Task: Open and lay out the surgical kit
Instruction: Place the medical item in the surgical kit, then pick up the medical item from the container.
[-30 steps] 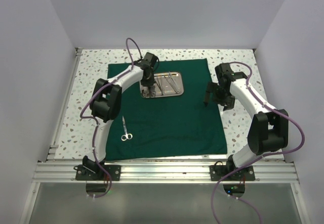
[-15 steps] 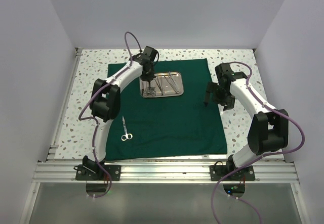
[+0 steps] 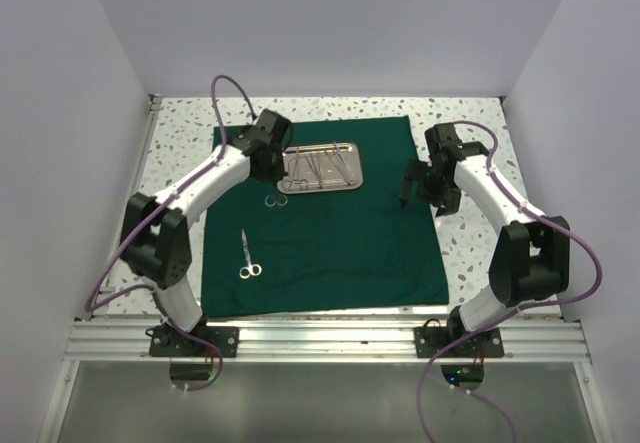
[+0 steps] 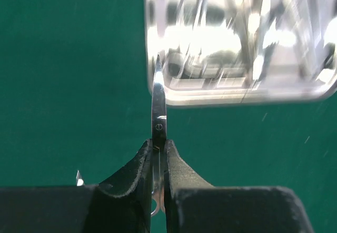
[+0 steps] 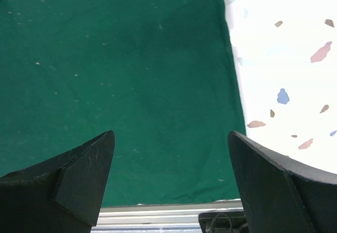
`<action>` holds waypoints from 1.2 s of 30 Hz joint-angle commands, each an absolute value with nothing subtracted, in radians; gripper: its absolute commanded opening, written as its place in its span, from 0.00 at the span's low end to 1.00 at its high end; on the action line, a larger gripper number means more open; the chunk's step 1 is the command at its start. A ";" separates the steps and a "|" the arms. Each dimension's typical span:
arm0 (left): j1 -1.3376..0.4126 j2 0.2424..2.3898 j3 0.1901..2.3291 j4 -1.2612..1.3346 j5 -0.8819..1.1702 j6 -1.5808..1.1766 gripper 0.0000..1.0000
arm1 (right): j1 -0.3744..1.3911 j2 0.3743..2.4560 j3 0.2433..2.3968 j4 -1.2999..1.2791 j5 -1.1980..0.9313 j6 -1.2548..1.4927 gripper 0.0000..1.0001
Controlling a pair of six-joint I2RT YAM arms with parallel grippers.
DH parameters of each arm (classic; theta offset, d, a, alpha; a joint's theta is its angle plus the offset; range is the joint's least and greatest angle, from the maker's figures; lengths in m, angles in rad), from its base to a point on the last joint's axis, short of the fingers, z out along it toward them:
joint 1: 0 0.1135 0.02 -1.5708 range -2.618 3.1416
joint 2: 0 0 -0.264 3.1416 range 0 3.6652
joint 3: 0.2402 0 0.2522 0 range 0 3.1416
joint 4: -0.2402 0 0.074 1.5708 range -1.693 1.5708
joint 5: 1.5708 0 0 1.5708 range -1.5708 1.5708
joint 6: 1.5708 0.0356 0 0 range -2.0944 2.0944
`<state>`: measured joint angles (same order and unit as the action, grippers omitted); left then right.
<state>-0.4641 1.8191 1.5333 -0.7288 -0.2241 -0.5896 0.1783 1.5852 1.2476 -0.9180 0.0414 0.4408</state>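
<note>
- Two arms hung over your green cloth (image 3: 330, 243), which lay spread flat on the speckled table (image 3: 180, 128) in the middle of the overhead view.
- Your left gripper (image 4: 158, 148) had its jaws pressed shut on the held scissors (image 4: 158, 107), clamping them just below the pivot screw, with the blades pointing up the wrist frame.
- You had those blade tips at the lower left corner of the steel tray (image 4: 210, 97), which filled the upper right of that frame.
- Overhead, the tray sat on the upper centre of the cloth with several slim silver instruments (image 3: 325, 166) inside it.
- Whether the held scissors touched the cloth or the tray, I could not tell.
- Your loose scissors (image 3: 247, 256) lay flat on the lower left part of the cloth, rings toward the bottom of the frame, well apart from the tray.
- Your right gripper (image 5: 169, 135) had its jaws spread wide with nothing between them, above the cloth's right edge where green met table.
</note>
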 commanded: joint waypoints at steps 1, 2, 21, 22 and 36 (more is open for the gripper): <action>-0.500 1.659 1.321 -0.726 -0.253 -0.659 0.00 | 0.184 1.575 1.256 -0.876 -0.017 0.452 0.93; -0.505 1.599 1.278 -0.724 -0.255 -0.669 0.00 | 0.184 1.574 1.250 -0.871 -0.023 0.454 0.92; -0.555 1.358 0.851 -0.695 -0.279 -0.767 0.23 | 0.201 1.597 1.177 -0.807 -0.083 0.471 0.92; -0.555 1.358 0.856 -0.695 -0.285 -0.761 0.26 | 0.199 1.595 1.175 -0.807 -0.081 0.471 0.92; -0.506 1.627 1.340 -0.710 -0.313 -0.580 0.43 | 0.201 1.555 1.213 -0.871 -0.015 0.465 0.92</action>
<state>-0.5327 1.5318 1.2110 -0.7444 -0.3012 -0.6582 0.1963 1.5921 1.1763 -0.8410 -0.0364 0.4644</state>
